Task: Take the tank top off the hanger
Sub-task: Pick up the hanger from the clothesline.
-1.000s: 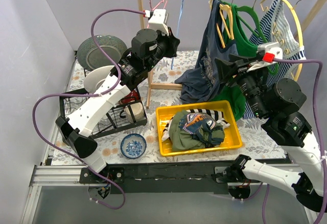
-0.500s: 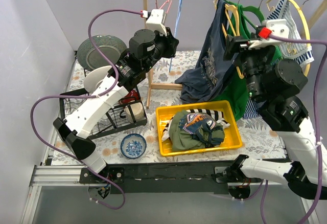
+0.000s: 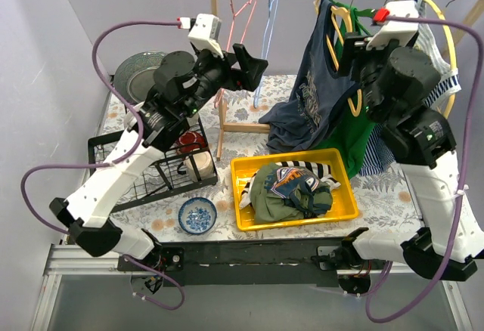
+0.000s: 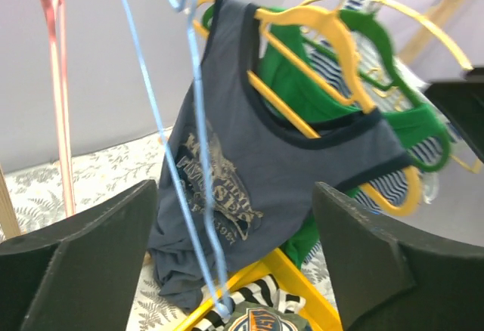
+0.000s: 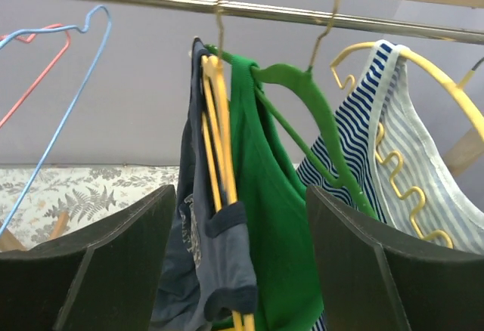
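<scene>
A navy tank top [image 3: 310, 97] with a faded print hangs from a yellow hanger [image 3: 338, 25] on the rail, sagging down toward the bin. In the left wrist view the navy tank top [image 4: 265, 157] drapes off the yellow hanger [image 4: 333, 36]. My left gripper [image 3: 253, 66] is open beside the empty blue hanger [image 4: 198, 142], holding nothing. My right gripper [image 5: 240, 195] is open, facing the navy tank top [image 5: 193, 240] edge-on, with the yellow hanger [image 5: 215, 134] between its fingers' lines but apart from them. A green tank top [image 5: 272, 218] hangs just behind.
A green hanger [image 5: 302, 89] and a striped top [image 5: 363, 134] hang further right on the metal rail [image 5: 151, 0]. A red hanger [image 3: 242, 10] hangs at the left. Below sit a yellow bin [image 3: 344, 210] of clothes, a dish rack [image 3: 106, 146] and a blue bowl [image 3: 197, 215].
My left gripper has opened and drawn back left from the blue hanger. My right arm has risen toward the rail, its gripper now level with the tops of the hangers.
</scene>
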You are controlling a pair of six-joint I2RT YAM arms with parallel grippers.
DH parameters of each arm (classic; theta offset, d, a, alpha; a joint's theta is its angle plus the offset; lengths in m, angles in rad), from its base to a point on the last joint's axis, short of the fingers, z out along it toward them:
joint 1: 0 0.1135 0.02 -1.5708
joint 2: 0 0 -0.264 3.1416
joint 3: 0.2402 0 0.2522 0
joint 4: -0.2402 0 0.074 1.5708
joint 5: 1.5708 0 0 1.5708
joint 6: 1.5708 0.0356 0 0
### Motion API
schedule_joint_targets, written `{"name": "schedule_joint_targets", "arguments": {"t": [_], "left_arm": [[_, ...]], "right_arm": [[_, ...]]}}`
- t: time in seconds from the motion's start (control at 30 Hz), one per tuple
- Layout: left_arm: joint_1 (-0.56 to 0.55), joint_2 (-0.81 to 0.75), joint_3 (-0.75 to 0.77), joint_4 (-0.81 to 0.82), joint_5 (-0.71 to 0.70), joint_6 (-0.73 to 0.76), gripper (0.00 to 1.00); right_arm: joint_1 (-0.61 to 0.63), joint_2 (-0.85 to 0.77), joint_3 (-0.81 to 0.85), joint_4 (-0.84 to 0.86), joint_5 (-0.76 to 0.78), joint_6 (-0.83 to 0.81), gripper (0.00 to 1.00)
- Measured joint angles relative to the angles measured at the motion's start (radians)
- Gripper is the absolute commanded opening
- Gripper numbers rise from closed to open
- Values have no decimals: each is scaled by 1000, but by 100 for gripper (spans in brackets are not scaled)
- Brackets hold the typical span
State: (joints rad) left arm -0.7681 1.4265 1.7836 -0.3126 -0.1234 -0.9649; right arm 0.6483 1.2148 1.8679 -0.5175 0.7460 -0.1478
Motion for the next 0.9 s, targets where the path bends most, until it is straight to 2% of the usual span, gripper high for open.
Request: {"name": "schedule_joint_targets", "arguments": {"t": [0.03, 0.07, 0.2, 0.43, 0.63, 0.9], "left_arm": [[0, -16, -5, 4, 15, 0, 90], [0, -32, -10, 6, 33, 0, 98], [0, -97, -43, 21, 120, -11, 98], [0, -189, -126, 34, 218, -20, 98], [0, -239, -175, 37, 241, -19, 98], [0, -247, -183, 43, 246, -5, 98]], "right_arm": [[-37, 16, 37, -31, -27, 14, 77], [-73, 33, 69, -56, -54, 25, 77], [-182, 78, 125, -141, -167, 74, 75], [-346, 127, 115, -213, -360, 121, 60], [-381, 120, 46, -193, -458, 134, 56], [-386, 119, -18, -181, -527, 164, 56]]}}
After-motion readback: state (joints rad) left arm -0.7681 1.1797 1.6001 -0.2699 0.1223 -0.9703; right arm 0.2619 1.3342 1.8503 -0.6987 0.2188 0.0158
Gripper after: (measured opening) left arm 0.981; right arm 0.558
